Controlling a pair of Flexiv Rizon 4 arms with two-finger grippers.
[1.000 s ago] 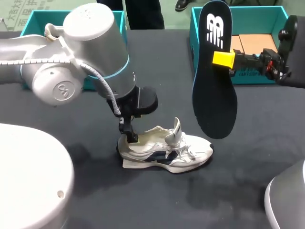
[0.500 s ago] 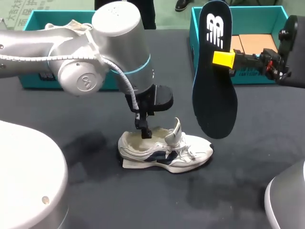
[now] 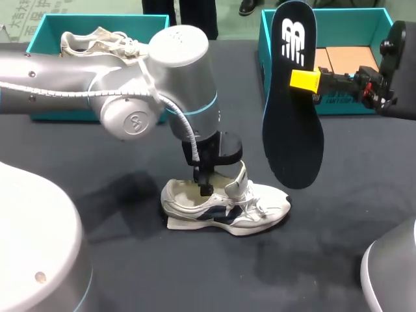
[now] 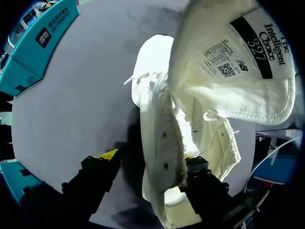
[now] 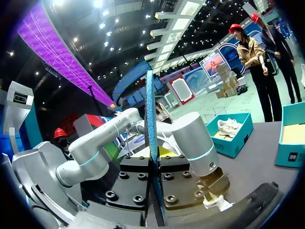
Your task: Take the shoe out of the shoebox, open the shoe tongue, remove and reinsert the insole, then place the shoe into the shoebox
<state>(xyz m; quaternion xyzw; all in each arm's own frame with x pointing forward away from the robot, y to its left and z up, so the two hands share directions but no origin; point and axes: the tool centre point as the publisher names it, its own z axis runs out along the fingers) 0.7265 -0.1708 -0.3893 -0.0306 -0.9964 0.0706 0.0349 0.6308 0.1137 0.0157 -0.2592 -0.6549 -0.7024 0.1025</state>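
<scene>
My left arm [image 3: 162, 91] has swung across toward the middle since a second ago, carrying the left gripper [image 3: 205, 186] from the heel of the shoe [image 3: 221, 207] forward to its opening, just behind the raised tongue [image 3: 240, 175]. The right arm and its load have not shifted.

The shoe stands on its sole on the dark table [image 3: 195, 279], toe toward my right, outside both boxes. Its tongue is pulled up and stands nearly upright.

From the left wrist view, the left gripper [image 4: 148, 156] is spread wide and straddles the shoe's [image 4: 157, 95] side wall. One yellow-tipped finger hangs outside over the table, clear of the upper, and the other sits down inside the opening. I think the inner finger brushes the lining, but the view is too crowded to be sure. The tongue [image 4: 228, 71] fills the space ahead of the fingers, label side facing the camera.

The right gripper [image 3: 304, 80] is pinched on the dark insole [image 3: 292, 130], which hangs upright in the air, well above the table and to the right of the shoe. In the right wrist view the insole [image 5: 151, 143] shows edge-on, clamped between the fingers of the right gripper [image 5: 154, 164].

The teal shoebox [image 3: 351, 25] sits at the far right. A second teal box [image 3: 39, 32] at the far left holds another shoe [image 3: 97, 40].
</scene>
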